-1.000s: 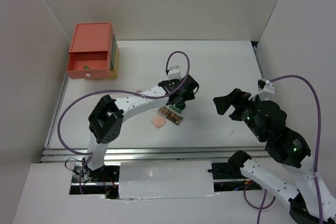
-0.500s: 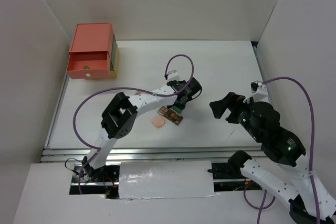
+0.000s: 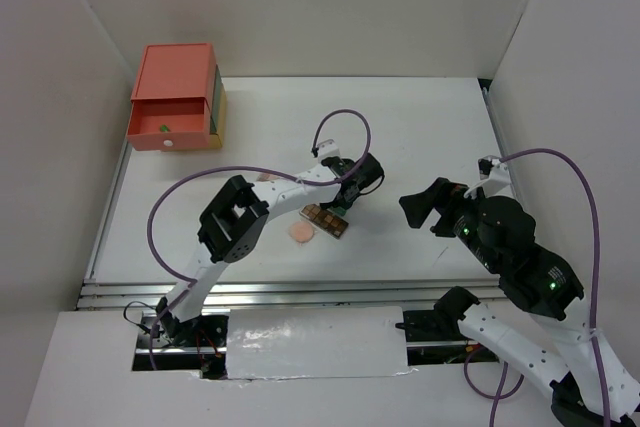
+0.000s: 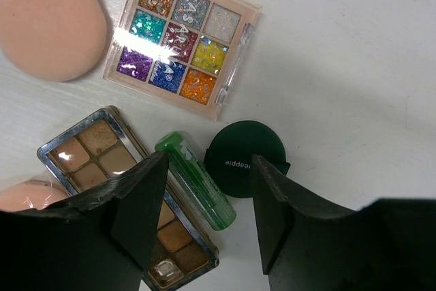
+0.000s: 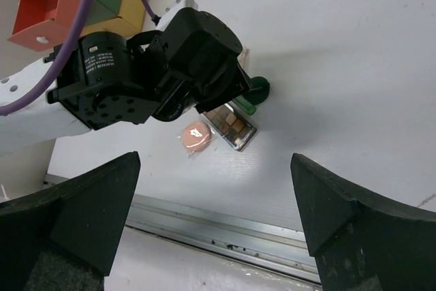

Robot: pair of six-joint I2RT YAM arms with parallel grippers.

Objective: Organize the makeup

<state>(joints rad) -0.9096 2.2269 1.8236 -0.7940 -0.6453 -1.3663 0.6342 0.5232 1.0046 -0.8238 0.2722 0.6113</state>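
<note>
Green tube [image 4: 196, 180] lies on the table [image 4: 354, 66], against the edge of the brown palette [image 4: 95, 151] and just beside the dark green compact [image 4: 245, 158]. The left gripper [image 4: 208, 168] hovers above it, jaws wide and holding nothing, so I judge the step is picking this 1 tube. The next move needs a straight descent, closing on the tube only. The right gripper [image 3: 425, 207] waits well apart, also wide.

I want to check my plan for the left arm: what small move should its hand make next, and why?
Probably lower the left hand and close it on the green tube. Its open fingers stand either side of it; the brown palette and dark green compact lie close by.
</note>
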